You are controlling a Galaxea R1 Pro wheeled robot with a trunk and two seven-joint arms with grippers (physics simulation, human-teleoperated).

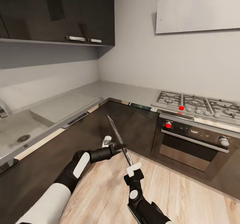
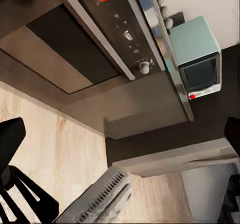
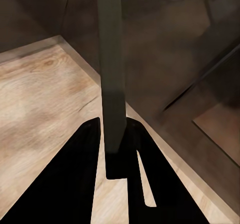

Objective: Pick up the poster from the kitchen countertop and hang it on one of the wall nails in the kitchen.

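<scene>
Clamped at its lower end between the closed fingers of the white-tipped right gripper (image 1: 133, 166): the thin black-framed rectangular poster (image 1: 116, 132), turned edge-on, tilted, in the lower centre of the head view, off the smooth light-grey kitchen countertop (image 1: 110, 92) and above the pale wooden plank floor (image 1: 106, 190). Same clamp confirmed along the right wrist. Black left gripper (image 1: 117, 147) touching or just beside the poster's middle; cannot tell whether gripping or apart.

Likely risks: swivelling in so narrow a pinch near one end, then sliding out and dropping to the floor; clipping the dark brown cabinet fronts (image 1: 100, 124) during a turn.

At the left edge, recessed grey sink (image 1: 10, 130) holding a round drain grate (image 1: 23, 138). At the right, black built-in oven (image 1: 190, 147), door closed, contents hidden.
</scene>
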